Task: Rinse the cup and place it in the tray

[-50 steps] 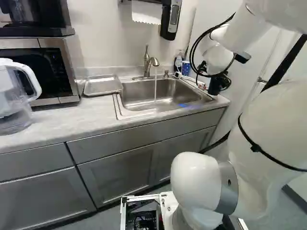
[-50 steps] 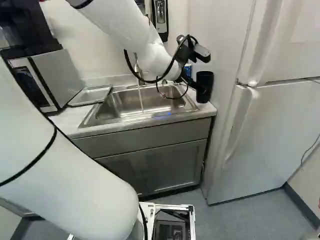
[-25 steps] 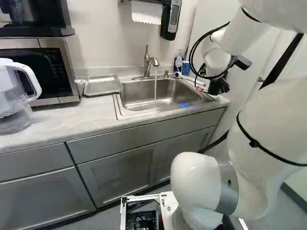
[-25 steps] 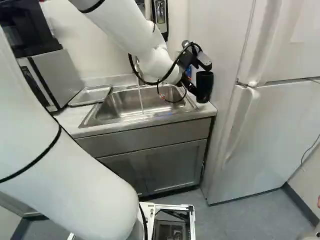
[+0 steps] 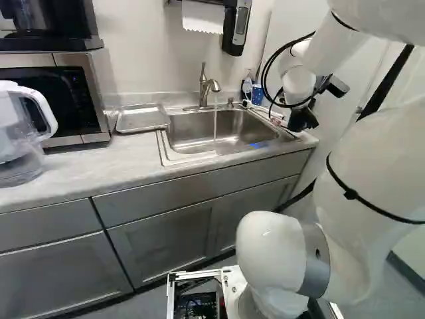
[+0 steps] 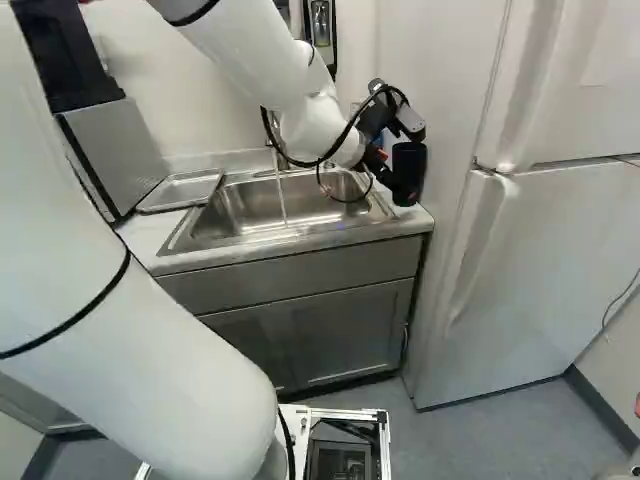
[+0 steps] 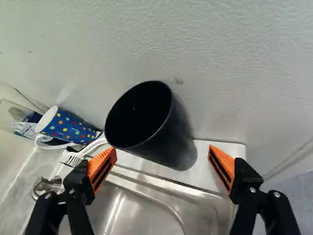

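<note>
The gripper (image 6: 390, 175) was over the right end of the counter (image 5: 86, 163), its two fingers wide apart with their orange pads (image 7: 102, 169) facing each other. The black cup (image 7: 171, 144) stood upright ahead of the gripper (image 7: 163, 152), between the lines of the two fingers, on the narrow strip between the sink (image 5: 219, 136) and the white wall (image 7: 234, 73), near the counter's right edge. A white brush (image 7: 92, 146) lay on that strip farther back, beside the sink. Toward the back right corner were a dotted blue mug (image 7: 73, 128) and a bottle (image 5: 247, 86). At the sink's back edge rose the faucet (image 5: 204, 86), water (image 5: 215, 121) running from it into the basin. The metal tray (image 5: 141, 119) lay left of the sink, by the counter's back edge, just beside the microwave (image 5: 48, 100). Nearer the counter's left end stood a clear pitcher (image 5: 16, 136). Right of the counter was the fridge (image 6: 550, 270).
</note>
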Controlling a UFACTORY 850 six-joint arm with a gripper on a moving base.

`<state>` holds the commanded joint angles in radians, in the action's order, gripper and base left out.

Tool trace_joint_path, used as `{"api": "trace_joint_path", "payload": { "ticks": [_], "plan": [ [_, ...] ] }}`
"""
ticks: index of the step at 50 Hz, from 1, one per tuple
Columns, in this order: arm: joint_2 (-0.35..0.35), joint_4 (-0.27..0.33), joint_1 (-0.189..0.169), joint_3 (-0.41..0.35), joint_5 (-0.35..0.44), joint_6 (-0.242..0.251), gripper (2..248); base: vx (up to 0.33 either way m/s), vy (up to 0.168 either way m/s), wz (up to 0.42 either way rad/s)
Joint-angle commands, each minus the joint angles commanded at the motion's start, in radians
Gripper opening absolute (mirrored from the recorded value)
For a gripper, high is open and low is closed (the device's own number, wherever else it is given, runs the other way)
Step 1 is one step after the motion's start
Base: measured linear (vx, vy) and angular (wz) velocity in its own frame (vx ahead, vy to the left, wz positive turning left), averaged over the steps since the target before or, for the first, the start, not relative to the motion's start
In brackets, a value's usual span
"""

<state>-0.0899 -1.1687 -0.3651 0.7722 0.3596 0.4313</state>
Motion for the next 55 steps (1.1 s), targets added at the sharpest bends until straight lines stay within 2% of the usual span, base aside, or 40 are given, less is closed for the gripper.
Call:
{"api": "trace_joint_path", "payload": {
  "ticks": [15, 35, 42, 55],
  "plan": [
    [0.036, 0.0, 0.01, 0.035, 0.0, 0.0, 247, 0.0, 0.0, 0.0],
    [0.04, 0.0, 0.007, 0.039, 0.0, 0.002, 247, 0.0, 0.0, 0.0],
    [0.04, 0.0, 0.007, 0.039, 0.0, 0.049, 247, 0.0, 0.0, 0.0],
    [0.04, 0.0, 0.007, 0.039, 0.0, 0.179, 247, 0.0, 0.0, 0.0]
  ]
}}
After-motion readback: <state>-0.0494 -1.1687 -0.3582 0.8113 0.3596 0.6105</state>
